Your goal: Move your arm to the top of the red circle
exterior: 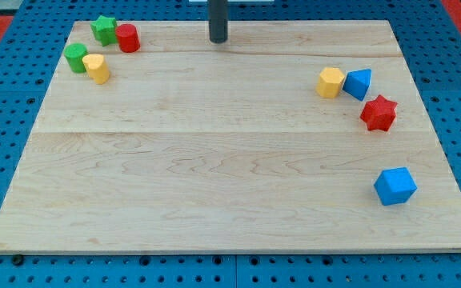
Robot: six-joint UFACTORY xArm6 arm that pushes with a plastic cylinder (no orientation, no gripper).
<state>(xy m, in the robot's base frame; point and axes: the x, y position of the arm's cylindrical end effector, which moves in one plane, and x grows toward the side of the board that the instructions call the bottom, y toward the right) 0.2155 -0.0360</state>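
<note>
The red circle [128, 38] is a short red cylinder near the board's top left corner. A green star [103, 29] touches it on its left. My tip [218, 39] is the end of a dark rod at the board's top edge, near the middle. It stands well to the right of the red circle, at about the same height in the view, touching no block.
A green cylinder [76, 58] and a yellow block [97, 68] sit just below the green star. At the right are a yellow hexagon [330, 82], a blue triangle block [358, 83], a red star [378, 113] and a blue cube [395, 186]. The wooden board [214, 160] lies on a blue pegboard.
</note>
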